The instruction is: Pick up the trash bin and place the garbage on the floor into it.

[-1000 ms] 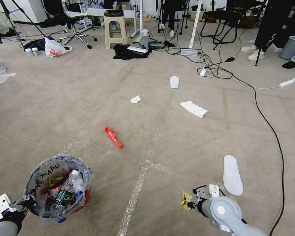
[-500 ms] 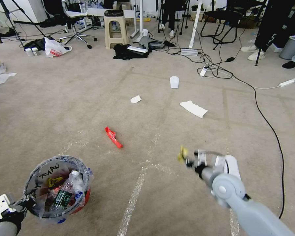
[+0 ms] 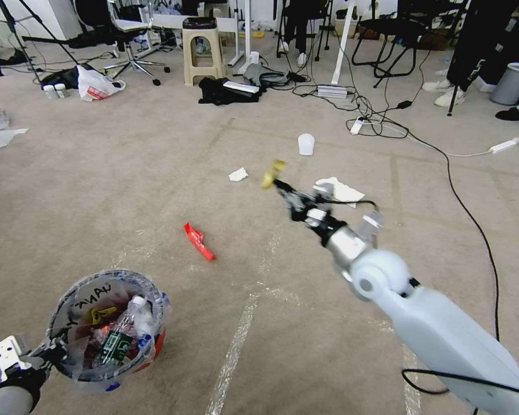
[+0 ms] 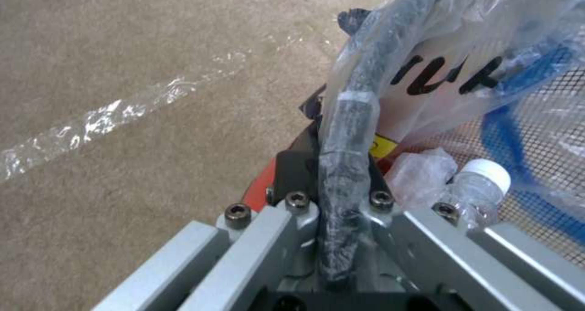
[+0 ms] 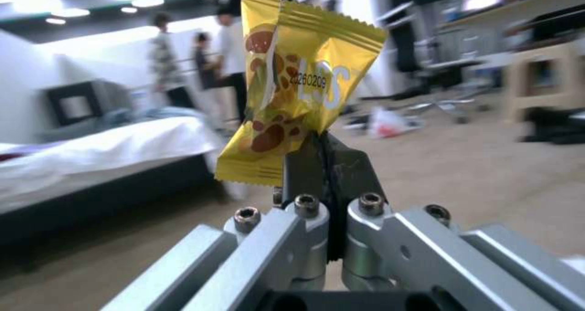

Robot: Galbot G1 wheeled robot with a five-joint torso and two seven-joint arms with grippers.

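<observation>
- Nearest, at the robot's lower left, the left hand point(image 3: 40, 353) is closed on the rim of the red trash bin point(image 3: 106, 328); in the left wrist view its fingers point(image 4: 292, 174) pinch the black rim and the crinkled clear liner with black writing.
- Inside the bin lie a green-labelled bottle point(image 3: 121, 340) with a white cap, a yellow scrap and other litter.
- Under the bin, the floor point(image 3: 305, 346) is beige carpet crossed by shiny clear tape lines point(image 4: 122, 114).
- Farther out, the right arm reaches forward over the carpet, and the right hand point(image 3: 278, 184) is clamped on a yellow snack wrapper point(image 5: 292, 87), held up in the air well apart from the bin.
- On the carpet between bin and right hand lies 1 red wrapper point(image 3: 199, 241).
- Beyond it are a crumpled white tissue point(image 3: 238, 174), a flat white paper point(image 3: 345, 189) partly behind the right hand, and a white cup-like item point(image 3: 306, 144).
- Farthest back stand a beige stool point(image 3: 203, 52), black clothing point(image 3: 225, 92) and tangled cables point(image 3: 375, 124).
</observation>
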